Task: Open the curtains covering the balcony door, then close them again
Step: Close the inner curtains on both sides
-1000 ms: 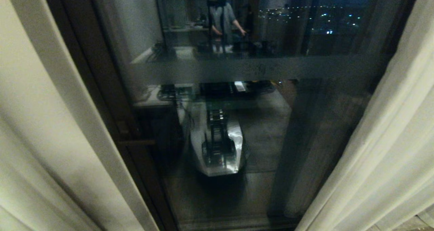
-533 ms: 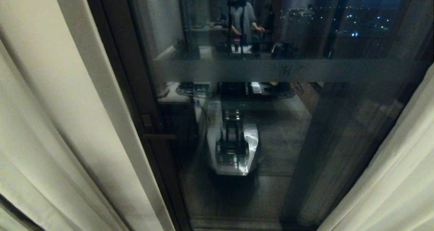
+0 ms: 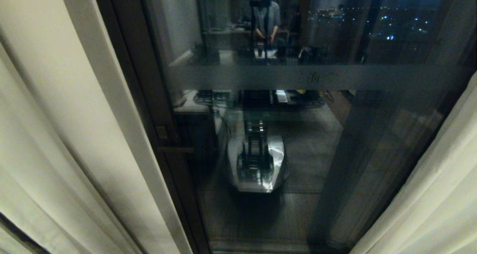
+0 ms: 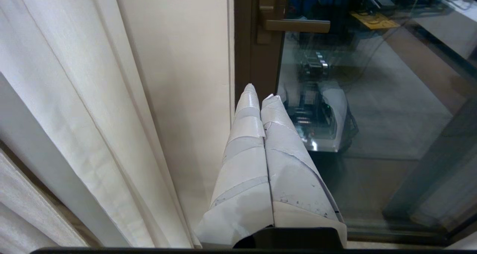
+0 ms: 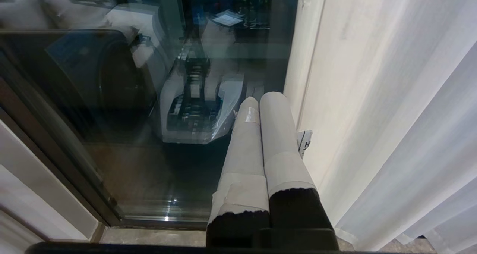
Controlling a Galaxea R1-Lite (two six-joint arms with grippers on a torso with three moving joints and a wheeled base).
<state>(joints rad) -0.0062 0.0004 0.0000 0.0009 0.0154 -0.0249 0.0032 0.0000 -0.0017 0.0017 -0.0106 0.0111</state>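
I'm hanging both tools, left tool and right tool, pressed together and empty, risking sliding off the curtains without pinching.

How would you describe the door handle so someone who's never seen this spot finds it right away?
Start at the balcony door, the dark glass showing between the two cream curtains. Follow its frame's left upright beside the left curtain panel. The door handle is the brown horizontal lever sticking out over the glass, the only thing projecting from that upright.
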